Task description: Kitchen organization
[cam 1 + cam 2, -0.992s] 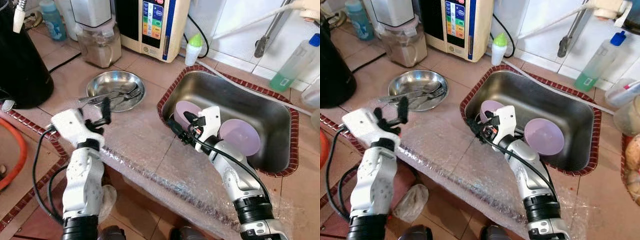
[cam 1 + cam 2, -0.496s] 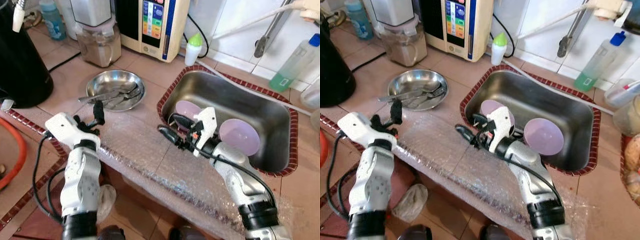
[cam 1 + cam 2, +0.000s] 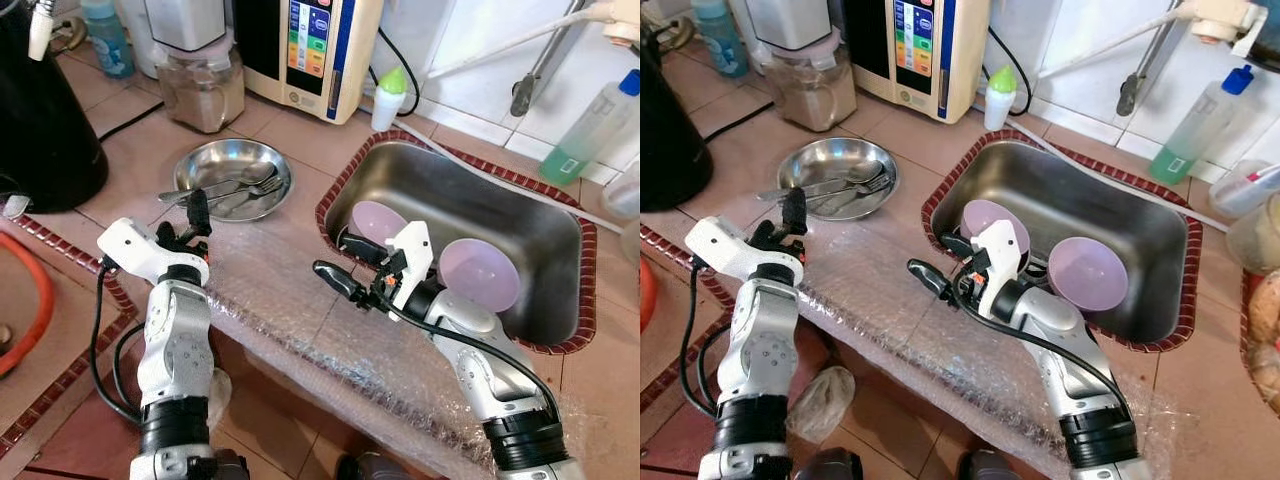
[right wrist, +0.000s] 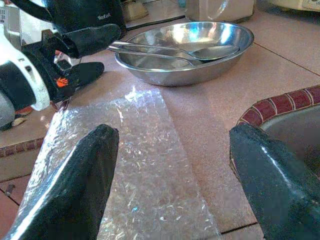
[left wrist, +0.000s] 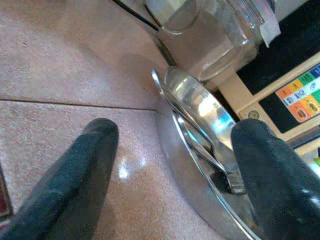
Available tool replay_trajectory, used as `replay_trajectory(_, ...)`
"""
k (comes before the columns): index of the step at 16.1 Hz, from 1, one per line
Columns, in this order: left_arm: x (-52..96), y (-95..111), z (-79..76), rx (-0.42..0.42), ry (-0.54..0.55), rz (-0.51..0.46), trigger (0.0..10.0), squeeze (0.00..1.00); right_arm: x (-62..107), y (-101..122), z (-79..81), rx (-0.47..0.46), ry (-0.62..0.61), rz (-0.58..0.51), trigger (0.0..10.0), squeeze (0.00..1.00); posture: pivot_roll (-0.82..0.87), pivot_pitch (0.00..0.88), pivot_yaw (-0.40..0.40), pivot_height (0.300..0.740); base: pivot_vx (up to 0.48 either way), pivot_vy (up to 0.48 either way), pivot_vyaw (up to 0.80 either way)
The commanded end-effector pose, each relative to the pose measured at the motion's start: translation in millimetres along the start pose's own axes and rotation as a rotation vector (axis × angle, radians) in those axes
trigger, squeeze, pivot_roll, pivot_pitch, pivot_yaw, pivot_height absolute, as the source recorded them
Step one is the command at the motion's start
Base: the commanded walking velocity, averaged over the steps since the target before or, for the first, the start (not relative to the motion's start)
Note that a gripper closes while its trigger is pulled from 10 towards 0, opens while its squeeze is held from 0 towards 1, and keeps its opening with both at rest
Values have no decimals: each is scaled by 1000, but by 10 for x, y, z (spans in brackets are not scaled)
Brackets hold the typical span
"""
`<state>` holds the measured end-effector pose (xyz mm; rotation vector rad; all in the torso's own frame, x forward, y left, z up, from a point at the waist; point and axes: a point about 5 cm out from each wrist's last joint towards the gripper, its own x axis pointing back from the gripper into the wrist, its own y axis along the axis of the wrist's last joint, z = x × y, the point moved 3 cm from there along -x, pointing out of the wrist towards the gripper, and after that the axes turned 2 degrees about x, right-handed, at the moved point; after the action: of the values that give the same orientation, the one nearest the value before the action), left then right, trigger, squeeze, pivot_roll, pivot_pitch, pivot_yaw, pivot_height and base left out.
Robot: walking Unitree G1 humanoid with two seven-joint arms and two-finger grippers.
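Since a second ago, the right claw (image 3: 347,262) has drawn back out of the sink (image 3: 545,215) and now hangs over the bubble wrap (image 3: 300,300) on the worktop (image 3: 300,135), spread and empty. From the head views, the left claw (image 3: 190,212) sits spread beside the steel dish (image 3: 232,178) of cutlery (image 3: 225,190). Two purple bowls (image 3: 480,273) lie in the sink. From the left wrist, the dish rim (image 5: 175,140) lies between the fingers (image 5: 80,175).
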<state>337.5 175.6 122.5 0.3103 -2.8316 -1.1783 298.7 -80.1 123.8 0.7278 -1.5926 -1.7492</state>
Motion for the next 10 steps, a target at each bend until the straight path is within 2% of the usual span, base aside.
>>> replay_trajectory(1, -23, -113, 12, 28, 7, 46, 0, 0, 28, 20, 18, 8, 10, 4, 10000, 0, -43, 76, -80, 740, 0, 0, 0)
replay_trajectory(7, -111, -67, -26, 56, -6, 20, 0, 0, 34, 14, 49, 1, 18, 8, 10000, 0, -43, 76, -80, 740, 0, 0, 0)
replay_trajectory(10, -139, -23, -10, 54, -11, 1, 0, 0, 77, 36, 213, -45, 142, 4, 10000, 0, -44, 77, -78, 740, 0, 0, 0)
